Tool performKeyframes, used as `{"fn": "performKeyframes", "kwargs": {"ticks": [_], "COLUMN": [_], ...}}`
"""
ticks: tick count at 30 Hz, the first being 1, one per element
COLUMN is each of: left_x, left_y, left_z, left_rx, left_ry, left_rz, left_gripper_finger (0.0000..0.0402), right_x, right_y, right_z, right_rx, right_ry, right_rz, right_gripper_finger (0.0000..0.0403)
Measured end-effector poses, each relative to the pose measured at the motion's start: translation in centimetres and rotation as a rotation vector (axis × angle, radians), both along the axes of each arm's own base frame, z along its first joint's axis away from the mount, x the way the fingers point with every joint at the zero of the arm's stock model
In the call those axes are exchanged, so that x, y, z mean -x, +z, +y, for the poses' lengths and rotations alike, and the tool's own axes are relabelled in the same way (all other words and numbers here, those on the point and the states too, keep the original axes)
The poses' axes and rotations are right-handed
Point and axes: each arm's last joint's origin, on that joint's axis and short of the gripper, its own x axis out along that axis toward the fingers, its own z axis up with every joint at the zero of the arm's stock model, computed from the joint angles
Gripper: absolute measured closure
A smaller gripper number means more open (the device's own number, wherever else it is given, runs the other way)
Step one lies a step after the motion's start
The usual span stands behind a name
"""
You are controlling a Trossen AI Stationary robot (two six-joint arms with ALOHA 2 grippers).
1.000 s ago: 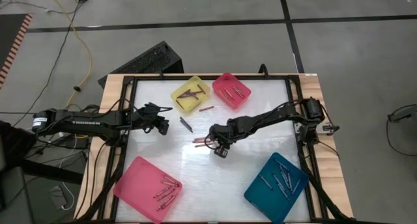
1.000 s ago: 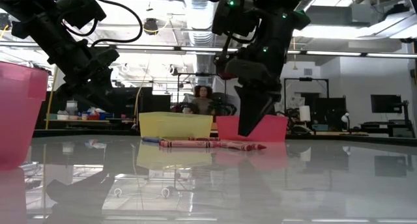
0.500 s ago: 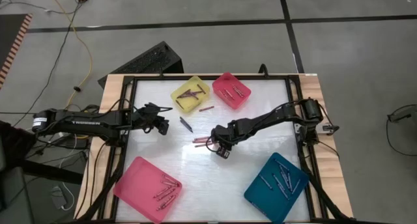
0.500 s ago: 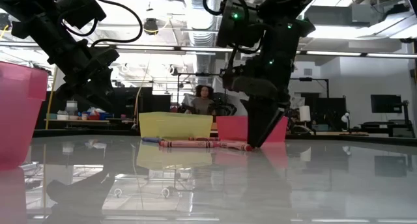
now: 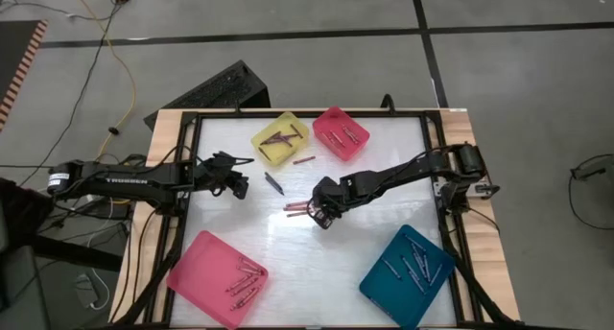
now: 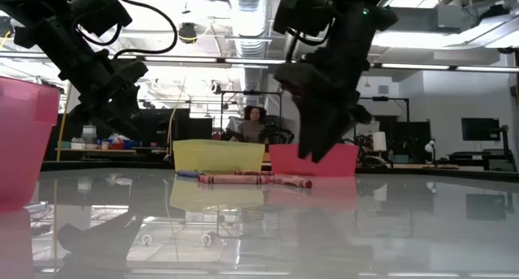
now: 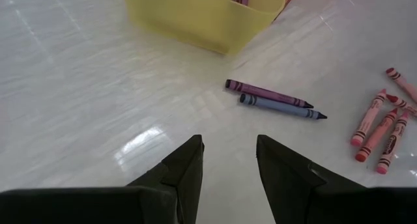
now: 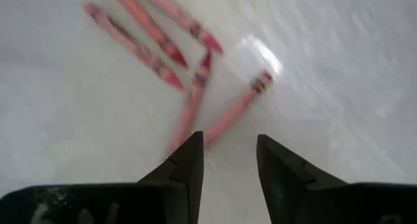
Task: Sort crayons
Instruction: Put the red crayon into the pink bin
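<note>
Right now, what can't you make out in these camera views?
- Crayon count in the teal tray: too small in the high view.
- Yellow tray contents: its wall hides them in the low view.
- Red crayons under the right gripper: labels blurred in its wrist view.
- Left gripper: base cut off by the picture edge.
</note>
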Motion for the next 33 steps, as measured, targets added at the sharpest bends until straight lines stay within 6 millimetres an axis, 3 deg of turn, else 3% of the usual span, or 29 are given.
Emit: {"fn": "performKeyframes", "kwargs": {"ticks": [11, 17, 21, 28, 33], "left_x": [0.0, 0.0, 0.0, 0.0, 0.0], "left_y": [0.0, 0.0, 0.0, 0.0, 0.0], "left_z": [0.0, 0.0, 0.0, 0.0, 0.0], "left_rx": [0.006, 0.006, 0.006, 0.006, 0.006], "left_ry": [-0.003, -0.004, -0.004, -0.004, -0.004], "left_rz": [-0.002, -0.002, -0.002, -0.002, -0.002], "left_gripper_finger": [0.0269, 0.0269, 0.0269, 0.0269, 0.0269], "right_x": [-1.3, -1.3, -1.3, -1.1, -1.0], "right_y": [-3.1, -3.4, -3.5, -3.5, -3.3], "right_z": [0.8, 0.7, 0.7, 0.6, 0.6], "right_rx": [0.004, -0.004, -0.015, -0.027, -0.029], "right_ry": [-0.048, -0.076, -0.101, -0.136, -0.135], "right_rz": [0.024, 0.038, 0.043, 0.064, 0.063], "right_gripper_finger": [0.0267, 0.0271, 0.0302, 0.039, 0.0393]}}
